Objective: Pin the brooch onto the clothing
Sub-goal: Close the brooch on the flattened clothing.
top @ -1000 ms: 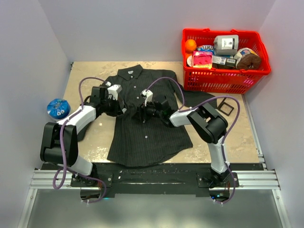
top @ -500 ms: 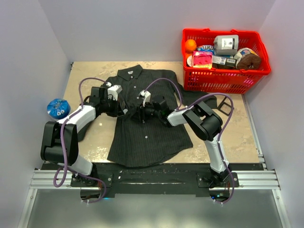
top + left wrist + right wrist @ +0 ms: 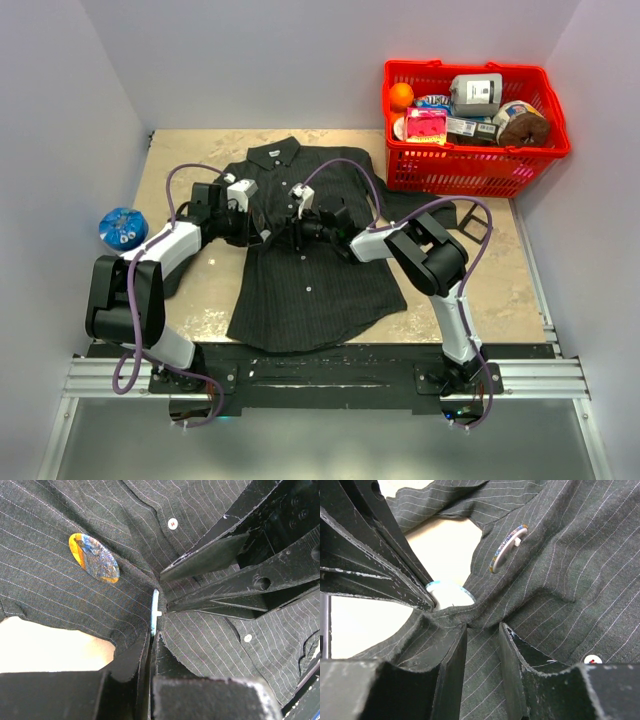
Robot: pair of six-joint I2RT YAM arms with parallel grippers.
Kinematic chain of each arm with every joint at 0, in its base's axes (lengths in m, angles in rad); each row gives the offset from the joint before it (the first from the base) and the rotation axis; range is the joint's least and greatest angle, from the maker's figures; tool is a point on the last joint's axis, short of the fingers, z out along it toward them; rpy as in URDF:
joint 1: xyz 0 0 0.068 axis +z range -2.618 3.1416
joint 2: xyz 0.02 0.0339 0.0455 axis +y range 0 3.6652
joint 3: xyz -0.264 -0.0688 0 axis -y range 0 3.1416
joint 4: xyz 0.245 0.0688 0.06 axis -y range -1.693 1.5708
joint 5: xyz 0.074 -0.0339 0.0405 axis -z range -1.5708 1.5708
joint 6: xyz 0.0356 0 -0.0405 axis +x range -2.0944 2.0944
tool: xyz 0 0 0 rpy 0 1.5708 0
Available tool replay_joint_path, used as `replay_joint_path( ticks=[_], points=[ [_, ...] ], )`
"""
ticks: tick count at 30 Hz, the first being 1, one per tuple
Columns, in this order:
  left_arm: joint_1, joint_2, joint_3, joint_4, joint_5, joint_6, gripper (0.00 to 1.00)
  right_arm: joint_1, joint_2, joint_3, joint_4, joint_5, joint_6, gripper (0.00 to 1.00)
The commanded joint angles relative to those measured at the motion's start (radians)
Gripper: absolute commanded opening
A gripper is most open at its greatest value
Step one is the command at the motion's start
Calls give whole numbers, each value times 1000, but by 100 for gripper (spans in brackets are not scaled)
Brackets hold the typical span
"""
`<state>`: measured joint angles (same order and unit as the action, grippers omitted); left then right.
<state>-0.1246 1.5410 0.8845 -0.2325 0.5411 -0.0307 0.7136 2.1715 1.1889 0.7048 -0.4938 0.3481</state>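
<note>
- The left pincer (image 3: 152, 647) is clamped on a fold of the shirt (image 3: 210, 645), bottom centre.
- The right pincer (image 3: 482, 632) stands apart.
- One brooch (image 3: 94, 558) lies on the shirt, upper left.

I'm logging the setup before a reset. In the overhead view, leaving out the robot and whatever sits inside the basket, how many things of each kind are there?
Shirt: 1
Red basket: 1
Blue round thing: 1
Black square piece: 1
Round brooch: 2
Total: 6
</note>
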Motion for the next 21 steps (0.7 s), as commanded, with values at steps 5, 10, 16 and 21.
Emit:
replay_joint_path(
  ticks=[5, 10, 16, 21],
  points=[
    [6, 13, 25, -7, 46, 26, 0, 7, 4, 38, 53, -37, 8, 35],
    [6, 13, 28, -8, 40, 26, 0, 12, -4, 31, 65, -48, 17, 34],
    [6, 14, 27, -10, 40, 26, 0, 14, -7, 28, 71, -55, 25, 35],
    [6, 13, 25, -8, 49, 26, 0, 17, -7, 26, 76, -55, 29, 35]
  ],
)
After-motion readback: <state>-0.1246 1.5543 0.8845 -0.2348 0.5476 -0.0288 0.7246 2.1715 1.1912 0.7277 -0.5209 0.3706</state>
